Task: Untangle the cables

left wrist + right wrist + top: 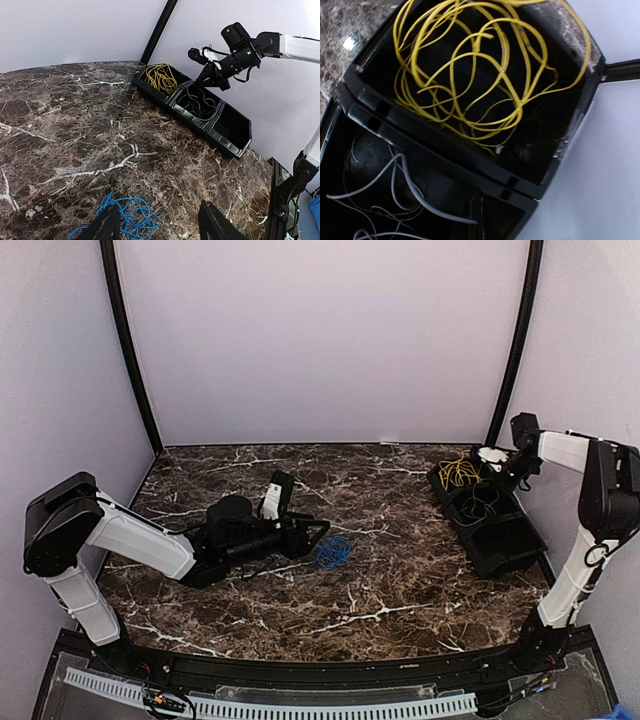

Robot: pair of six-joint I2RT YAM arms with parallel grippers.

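Standing at the near edge, I see the dark brown bench [400,600], a polished marble-look slab crossed by thin white veins. The left arm lies low across it, white shells over black joints. The left gripper [160,225] has its two black fingers spread wide apart and holds nothing.

Just beyond the fingertips lies the blue cable [333,553], a thin, glossy wire bunched into a small loose nest of overlapping loops, flat on the stone. From the left wrist camera this blue cable [125,217] sits close against the finger on the left of the frame, some loops hidden behind it. I cannot tell whether they touch.

Farther back, on the right, a long black plastic tray [520,558] with three compartments lies at a slant, its walls smooth and slightly shiny. Thin grey wires [395,180] curl limply in the middle compartment. The far compartment holds the yellow cable [470,75], a springy tangle of wide, crossing hoops that rise to the rim.

The right gripper [205,79] hangs above the tray, near the wall between those two compartments. Its fingers are pressed together with a grey wire between them, and it is clear of the yellow cable.

Behind it all stand pale matte walls and two curved black posts [130,350].
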